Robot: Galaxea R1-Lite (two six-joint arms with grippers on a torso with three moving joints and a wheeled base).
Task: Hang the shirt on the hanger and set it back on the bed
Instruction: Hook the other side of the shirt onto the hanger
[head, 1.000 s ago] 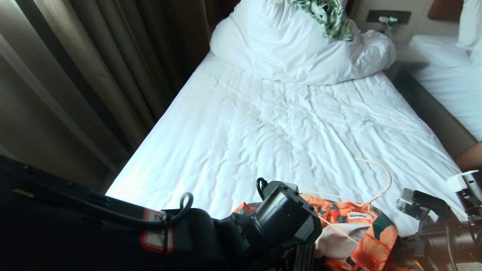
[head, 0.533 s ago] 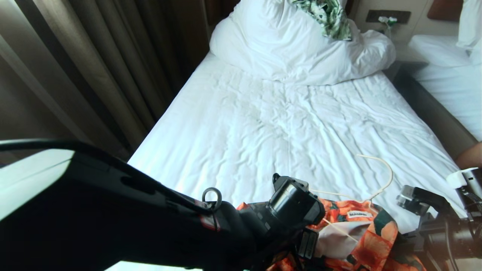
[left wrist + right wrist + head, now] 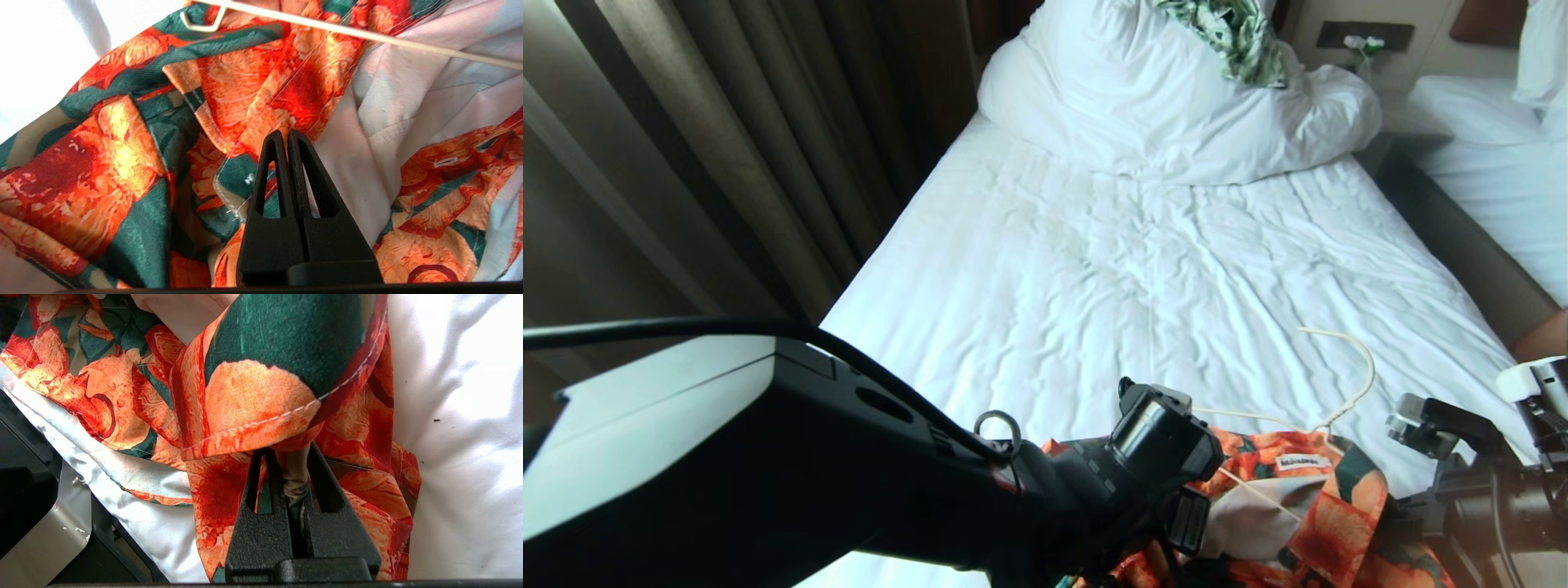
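The shirt (image 3: 1331, 523), orange-red flowers on dark green, lies crumpled at the near edge of the bed (image 3: 1135, 269). The cream hanger (image 3: 1352, 367) rests on it, hook on the sheet and one wire running into the open neck near the white label. In the left wrist view my left gripper (image 3: 284, 136) is shut, tips pressed together against the shirt (image 3: 135, 163) just below the hanger wire (image 3: 367, 34); no cloth shows between them. My right gripper (image 3: 293, 451) is shut on a bunched fold of the shirt (image 3: 261, 396) by its right edge.
A bulky white duvet (image 3: 1160, 106) is piled at the head of the bed with a green-and-white leaf garment (image 3: 1233, 33) on it. Brown curtains (image 3: 727, 163) hang on the left. A second bed (image 3: 1494, 155) stands right, and a person's arm (image 3: 1543, 335) shows at the right edge.
My left arm has reached down and to the right, filling the lower left, its wrist now nearer the shirt's collar. The hanger hook and shirt have shifted slightly away. The right arm has hardly moved.
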